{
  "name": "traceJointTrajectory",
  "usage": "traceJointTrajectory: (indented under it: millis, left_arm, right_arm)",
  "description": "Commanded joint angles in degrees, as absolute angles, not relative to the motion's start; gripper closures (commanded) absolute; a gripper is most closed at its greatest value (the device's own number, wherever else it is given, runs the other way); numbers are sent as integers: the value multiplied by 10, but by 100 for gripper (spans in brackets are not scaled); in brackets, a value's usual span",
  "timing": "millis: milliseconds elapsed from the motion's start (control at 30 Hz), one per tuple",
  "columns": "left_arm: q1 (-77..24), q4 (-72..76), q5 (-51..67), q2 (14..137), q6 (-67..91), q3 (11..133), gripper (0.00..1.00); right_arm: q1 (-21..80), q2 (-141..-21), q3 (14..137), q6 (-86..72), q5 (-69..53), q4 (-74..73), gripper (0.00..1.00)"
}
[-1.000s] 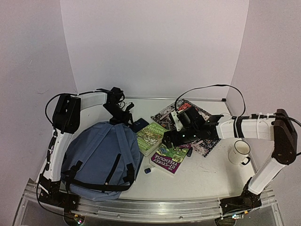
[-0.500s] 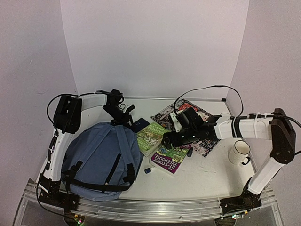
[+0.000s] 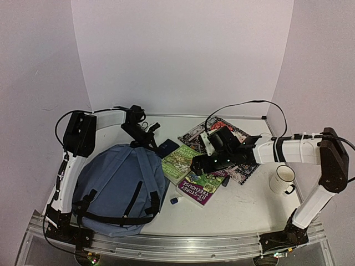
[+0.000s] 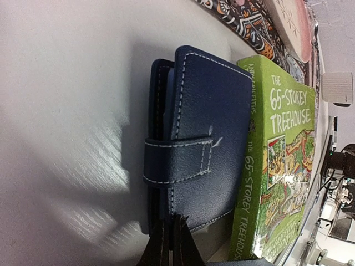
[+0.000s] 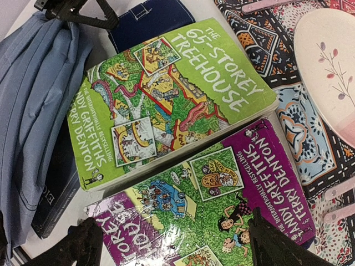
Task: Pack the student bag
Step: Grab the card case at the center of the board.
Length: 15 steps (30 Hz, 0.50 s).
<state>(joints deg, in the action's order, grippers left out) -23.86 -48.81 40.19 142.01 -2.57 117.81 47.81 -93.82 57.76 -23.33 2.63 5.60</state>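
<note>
**Left fingers closed beside the wallet, right fingers spread over the books**

The left arm rises from its base at the near left corner, bends at the elbow by the left wall, and reaches rightward along the back of the table. Its wrist tips down so that the left gripper (image 3: pixel 150 141) sits low, just past the top edge of the backpack (image 3: pixel 116 185). In the left wrist view its fingers (image 4: pixel 172 244) are pressed together into one narrow dark point. They meet the near edge of a dark blue wallet (image 4: pixel 194 149) with a stitched strap, but whether they touch it cannot be told.

The right arm climbs from the near right corner to an elbow by the right wall. Its white forearm then stretches left across the table, above a patterned mat (image 3: pixel 222 138). The right gripper (image 5: pixel 177 249) points down with its fingers spread wide, one dark tip at each lower corner of the right wrist view. Both tips are over a purple book (image 5: pixel 211 205).

A green book (image 5: pixel 166 100) lies just beside the purple one, with the wallet at its far end. The backpack lies flat on the left half of the table, straps up, with its right edge next to the green book. A white mug (image 3: pixel 283 178) stands well apart to the right.
</note>
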Motion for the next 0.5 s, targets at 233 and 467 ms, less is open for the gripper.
traceJointTrajectory:
  millis: [233,467]
  left_arm:
    - [-241,-508,318,1286,32,1219,100]
    - [-241,-493,298,1234,118,1214,100]
  right_arm:
    - [481,-927,603,-222,26,46,9]
    - [481,-932,627,-213,20,53,9]
